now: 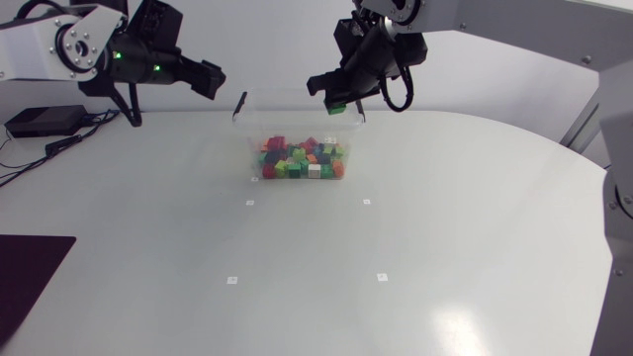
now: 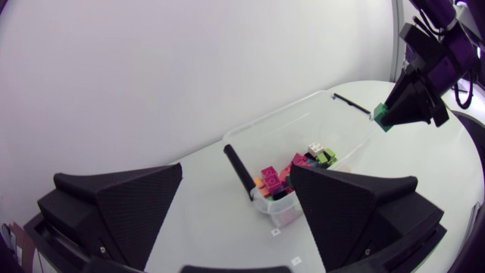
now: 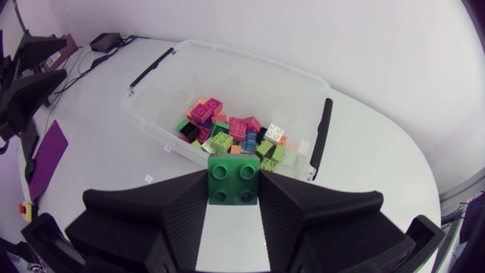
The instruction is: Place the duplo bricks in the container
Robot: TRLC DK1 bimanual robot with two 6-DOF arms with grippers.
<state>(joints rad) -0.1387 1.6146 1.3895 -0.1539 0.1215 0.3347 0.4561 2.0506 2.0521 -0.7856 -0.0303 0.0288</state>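
White tabletop (image 1: 445,257) carried the clear container (image 1: 247,138) near the middle of its far edge. Loose pile of duplo bricks (image 1: 300,158) sat inside, mixed colours. My right end effector (image 3: 233,186) hung above the container's near right corner, clamped on a green brick (image 3: 235,176) from both sides. My left end effector (image 2: 236,173) hovered off the container's left end, toward the tabletop's far left corner, fingers spread wide, nothing between them.

Green duplo brick (image 3: 234,180) in right tool (image 3: 234,196), above clear container's (image 1: 297,119) edge; mixed coloured bricks (image 1: 300,158) inside
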